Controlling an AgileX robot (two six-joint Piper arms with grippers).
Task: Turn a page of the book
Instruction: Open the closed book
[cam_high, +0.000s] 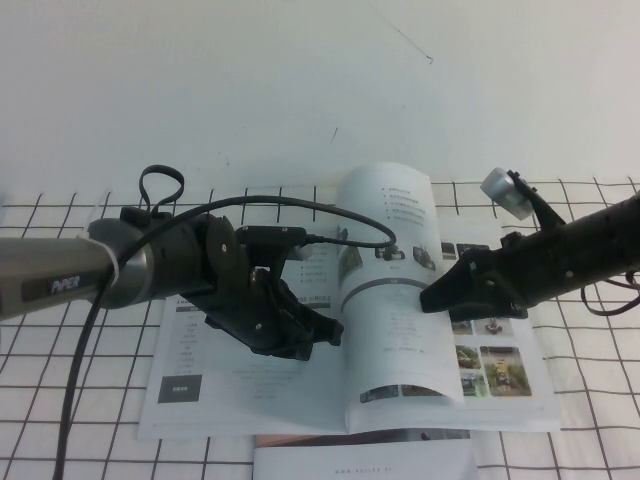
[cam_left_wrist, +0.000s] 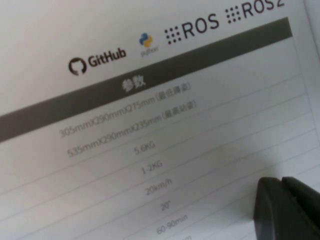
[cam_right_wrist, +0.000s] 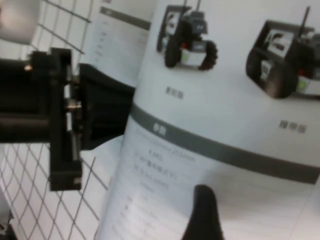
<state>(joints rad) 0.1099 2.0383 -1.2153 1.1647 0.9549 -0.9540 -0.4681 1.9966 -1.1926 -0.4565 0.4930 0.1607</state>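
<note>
Grid-cloth desk (cam_high: 60, 420), book (cam_high: 230, 385) open mid-frame. Your right claw (cam_high: 432, 298) props the arched page (cam_high: 395, 300), grip unclear; left claw (cam_high: 325, 335), seemingly closed and empty, pins left-hand sheets flat.

Left gripper over a printed specification table

A glossy white page of the book (cam_left_wrist: 150, 125) fills the view, with GitHub and ROS logos above a dark grey bar (cam_left_wrist: 150, 80) and ruled rows of figures; the left gripper (cam_left_wrist: 287, 210) shows as black fingertips, seemingly pressed together, at one corner
</note>
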